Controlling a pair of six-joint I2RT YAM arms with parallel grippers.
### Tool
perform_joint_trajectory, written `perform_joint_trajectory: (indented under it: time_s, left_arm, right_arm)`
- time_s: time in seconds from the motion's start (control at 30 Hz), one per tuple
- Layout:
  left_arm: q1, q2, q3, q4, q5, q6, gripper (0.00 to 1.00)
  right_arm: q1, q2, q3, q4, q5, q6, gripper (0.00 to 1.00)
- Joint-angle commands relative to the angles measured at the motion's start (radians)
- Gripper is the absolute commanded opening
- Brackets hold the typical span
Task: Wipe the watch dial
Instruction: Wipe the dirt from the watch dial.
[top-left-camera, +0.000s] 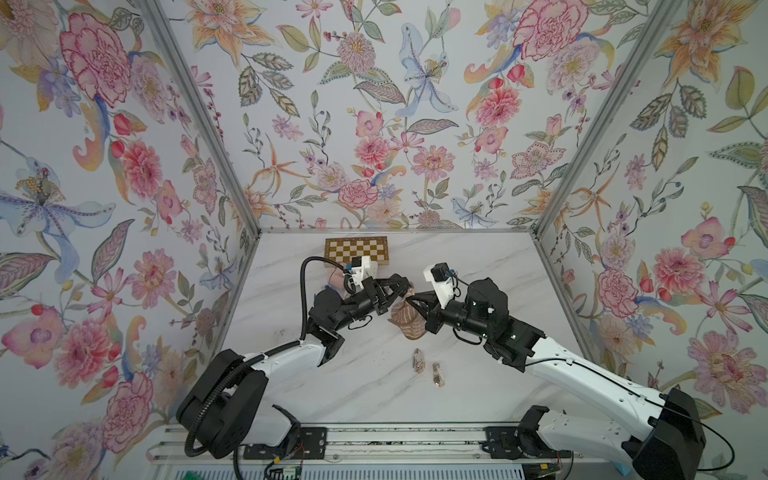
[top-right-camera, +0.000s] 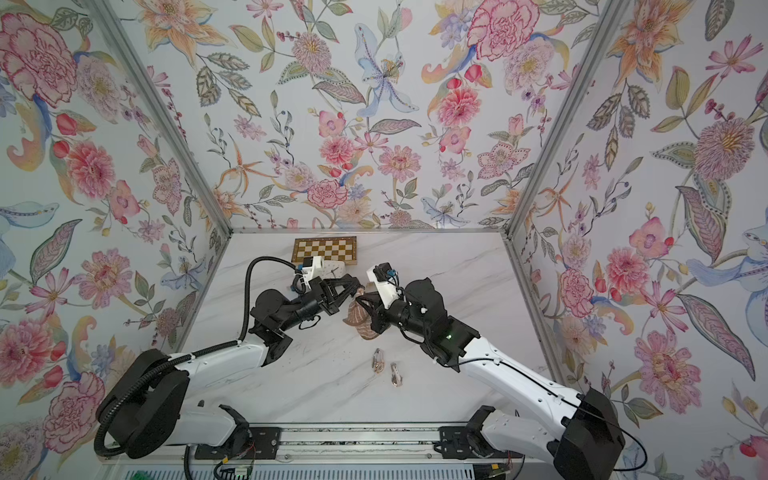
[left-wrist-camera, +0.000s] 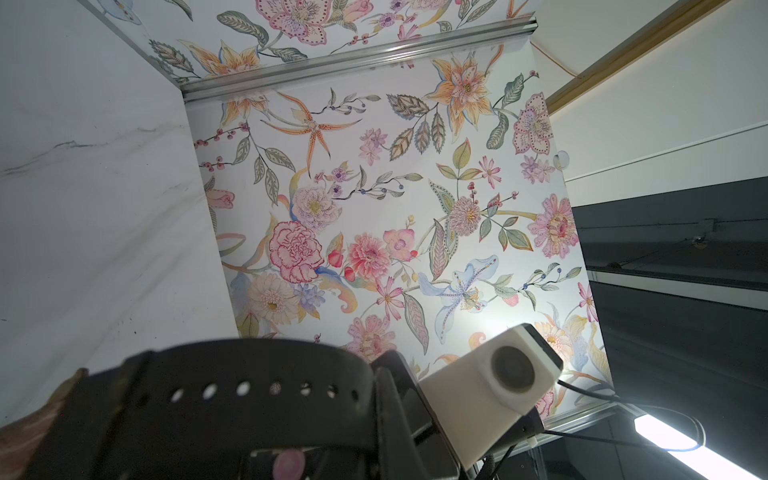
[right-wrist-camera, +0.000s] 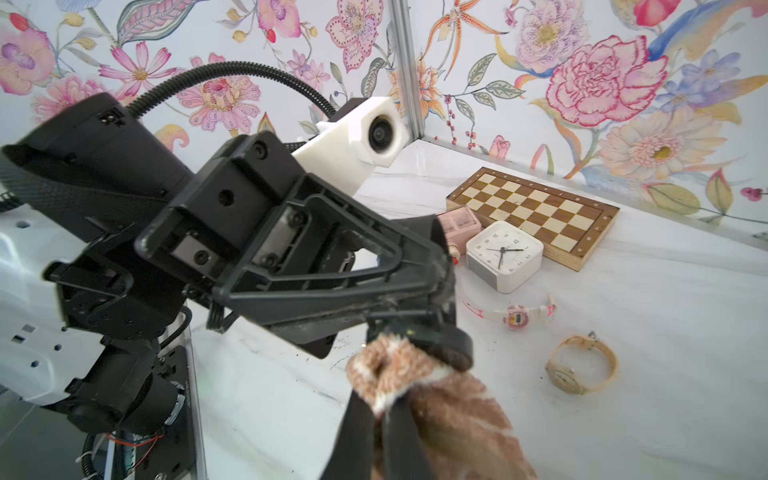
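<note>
Out in front of the chessboard, on the robot's side of it and raised off the desk, the left gripper was clamped tight on the black watch, pinching it by the perforated strap. Just right of that, the watch met the brown striped cloth, which was bunched into a wad against the watch's dark body. The dial itself was hidden behind cloth and strap. Further right, about as far from the chessboard, the right gripper was closed narrow on the cloth's gathered neck.

Wiping appeared to be the step in hand. To do it well, the left arm should hold the watch rigid with its face turned squarely to the wad. The right arm should rub in short, light strokes across the glass, leading with a soft fold rather than its hard fingertips. A strap grip probably lets the case pivot, so pressure should stay gentle.
</note>
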Motion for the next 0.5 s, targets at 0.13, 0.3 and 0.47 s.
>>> perform_joint_trajectory:
  time_s: [0.13, 0.3, 0.47]
  left_arm:
    - [-0.003, -0.028, -0.001, 0.011, 0.014, 0.025, 0.00]
    - [-0.004, -0.025, -0.002, 0.013, 0.011, 0.028, 0.00]
    - [-0.004, -0.020, 0.001, 0.025, 0.012, 0.020, 0.00]
  right_arm:
    - [-0.045, -0.016, -0.014, 0.030, 0.012, 0.004, 0.00]
    - [-0.046, -0.020, 0.003, 0.024, -0.003, 0.018, 0.00]
    - [0.015, 0.010, 0.037, 0.025, 0.003, 0.002, 0.00]
